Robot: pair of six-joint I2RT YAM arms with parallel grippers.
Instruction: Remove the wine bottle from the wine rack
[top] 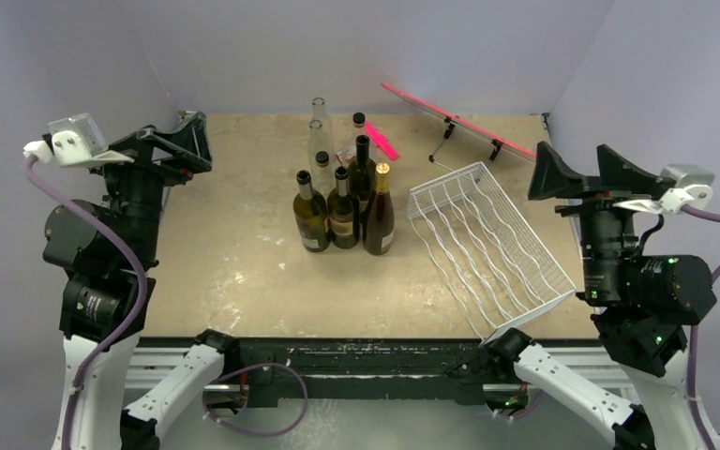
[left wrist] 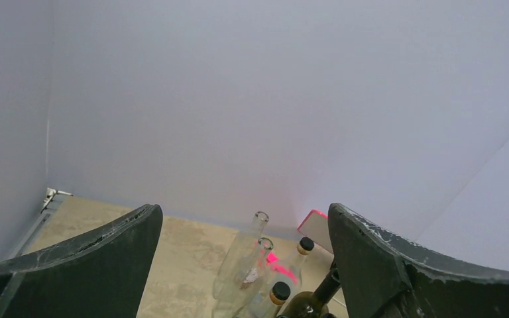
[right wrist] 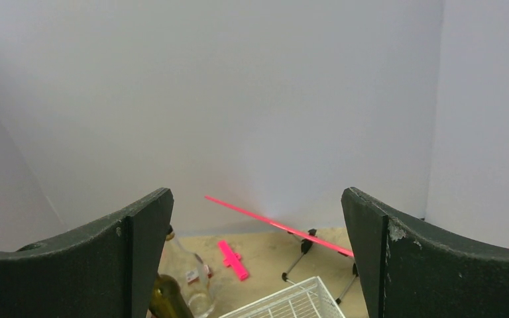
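Two grippers, both idle and lifted clear of the table (top: 234,258): left gripper (left wrist: 245,211) well to the left of the wine rack (top: 487,244), jaws spread wide, nothing between them; right gripper (right wrist: 257,193) just right of the rack and above it, jaws at full spread, likewise empty. One rack, white wire, sitting askew near the table's front edge, wavy tiers bare; no bottle lies on it. Left of the rack and close by, one tight cluster of upright wine bottles (top: 342,211), eight by my count: front row of four, three dark green and one gold-capped amber wine bottle (top: 379,223) standing nearest the rack; behind them four clear ones, two uncapped, two black-capped. Which of these is the task's bottle I cannot tell; the amber one is the likeliest guess by position only. Beyond the cluster, one small pink piece (top: 382,141) flat on the table. Beyond the rack, one pink flat board (top: 450,117) on a thin stand near the back wall. Judgement: removal step reads as done, release made, arms at rest height. Next move calls for little, perhaps only parking the arms; if another bottle were meant, none is racked to reach for.
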